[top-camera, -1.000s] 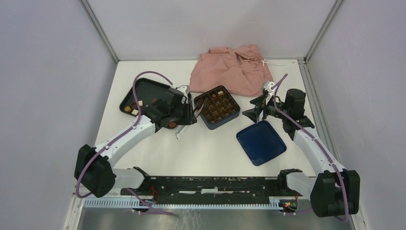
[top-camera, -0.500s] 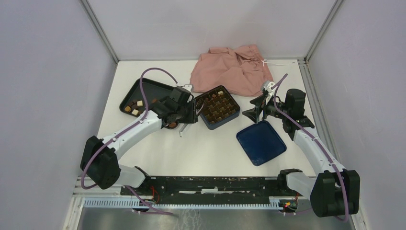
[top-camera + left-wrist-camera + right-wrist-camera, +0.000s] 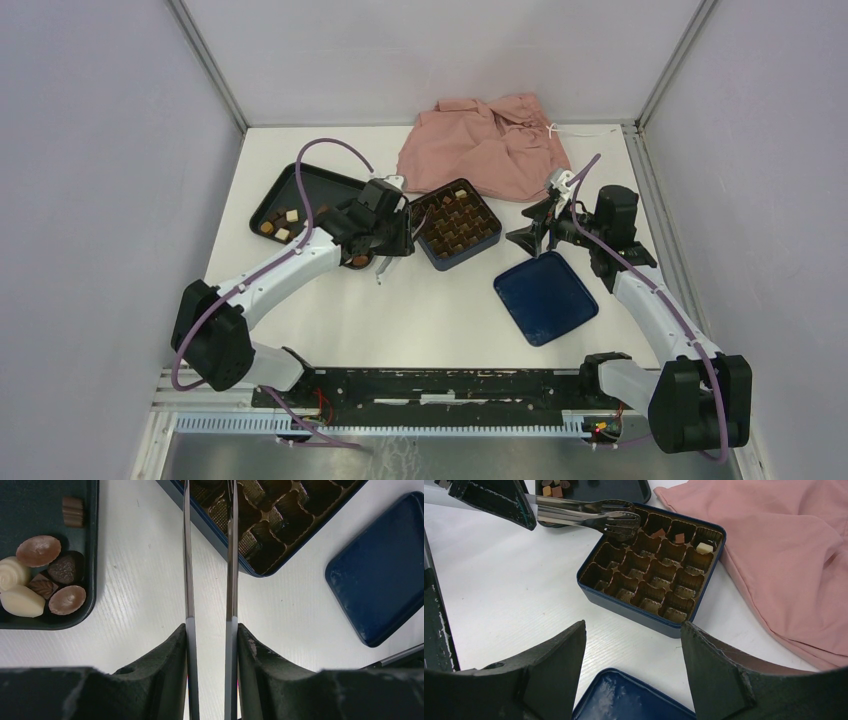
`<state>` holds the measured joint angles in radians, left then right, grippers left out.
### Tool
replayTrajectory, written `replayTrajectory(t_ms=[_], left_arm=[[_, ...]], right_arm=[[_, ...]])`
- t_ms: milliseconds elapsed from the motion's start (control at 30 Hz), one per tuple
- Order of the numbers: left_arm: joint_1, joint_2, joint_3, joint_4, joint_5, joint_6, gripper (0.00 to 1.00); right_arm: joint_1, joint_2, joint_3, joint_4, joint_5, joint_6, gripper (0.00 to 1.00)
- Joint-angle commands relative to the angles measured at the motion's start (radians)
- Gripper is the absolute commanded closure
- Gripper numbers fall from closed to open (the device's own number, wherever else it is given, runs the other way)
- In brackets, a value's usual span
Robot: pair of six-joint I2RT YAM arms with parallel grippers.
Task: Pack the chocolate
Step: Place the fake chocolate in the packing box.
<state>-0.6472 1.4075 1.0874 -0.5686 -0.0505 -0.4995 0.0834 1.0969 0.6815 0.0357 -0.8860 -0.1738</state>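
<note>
Swinging from the tray (image 3: 30,510), the left hand (image 3: 392,236), clamped on tongs (image 3: 574,503), now reaches the box's (image 3: 634,611) nine o'clock corner, probably to place chocolate (image 3: 39,550); right hand (image 3: 527,238) apart.

- White table (image 3: 440,300), enclosed by pale walls on the left, far and right sides.
- Black rectangular tray (image 3: 322,188) at the far left, set at an angle to the table's edges.
- Dark blue square box (image 3: 472,250) with a brown gridded insert near the middle, open, just right of the tray.
- Dark blue lid (image 3: 546,297) lying flat, nearer and to the right, apart from the box.
- Crumpled pink cloth (image 3: 485,150) at the far edge, its hem just beside the box's far corner.
</note>
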Motion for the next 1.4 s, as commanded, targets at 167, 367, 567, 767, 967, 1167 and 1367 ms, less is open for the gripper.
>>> replayTrajectory(t_ms=[167,367,567,767,967,1167,1367], left_arm=[[-0.01,0.001,0.063,0.015,-0.02,0.039,0.56],[-0.011,-0.002,0.065,0.013,-0.025,0.039,0.55],[-0.011,-0.011,0.065,0.01,-0.031,0.037,0.55],[-0.013,-0.054,0.069,0.013,-0.034,0.03,0.56],[-0.013,-0.096,0.061,0.014,-0.044,0.03,0.56],[-0.01,-0.128,0.068,-0.036,-0.125,0.047,0.56],[0.035,-0.161,0.081,-0.108,-0.178,0.079,0.54]], right_arm=[[0.006,0.004,0.036,0.021,-0.005,-0.01,0.25],[0.008,0.004,0.036,0.021,-0.005,-0.011,0.25],[0.008,0.005,0.036,0.02,-0.004,-0.012,0.25],[0.007,0.004,0.035,0.02,-0.005,-0.012,0.25],[0.009,0.004,0.035,0.019,-0.005,-0.012,0.25],[0.009,0.002,0.035,0.019,-0.005,-0.013,0.25],[0.009,-0.001,0.035,0.02,-0.005,-0.012,0.25]])
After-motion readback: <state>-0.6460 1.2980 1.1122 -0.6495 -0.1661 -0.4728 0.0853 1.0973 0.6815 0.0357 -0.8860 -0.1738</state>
